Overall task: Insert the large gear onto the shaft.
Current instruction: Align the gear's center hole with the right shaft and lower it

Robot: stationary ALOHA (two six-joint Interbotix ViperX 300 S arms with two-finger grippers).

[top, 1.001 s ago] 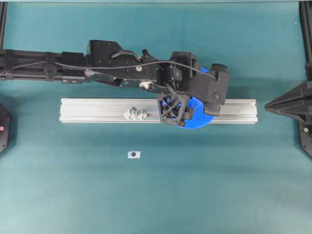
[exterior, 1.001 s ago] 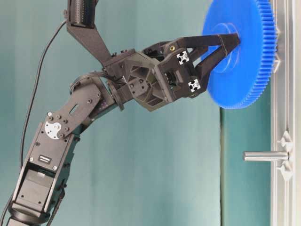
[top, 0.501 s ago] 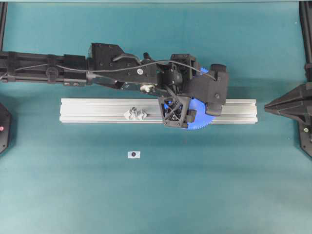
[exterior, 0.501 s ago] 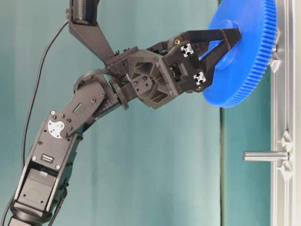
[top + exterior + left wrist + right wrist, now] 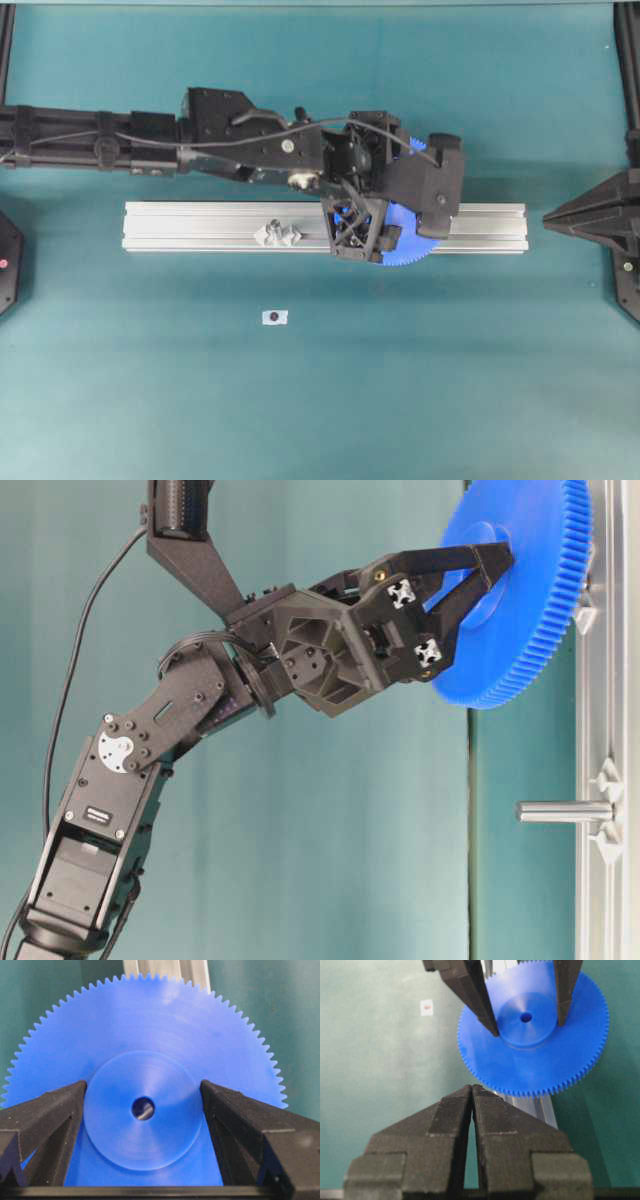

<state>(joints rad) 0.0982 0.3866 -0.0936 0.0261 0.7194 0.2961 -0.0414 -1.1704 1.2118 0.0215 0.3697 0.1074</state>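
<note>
Blue gear [image 5: 408,238] shows overhead above the aluminium rail [image 5: 200,227], under the left end effector [image 5: 365,232]. At table level, fingers [image 5: 470,575] pinch its hub, over a shaft mount on the rail. Left wrist: pads flank the hub. Right wrist: right end effector [image 5: 472,1097] pressed together, empty.

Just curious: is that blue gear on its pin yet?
Hard to tell. The blue gear is in the left gripper, at its pin.
</note>
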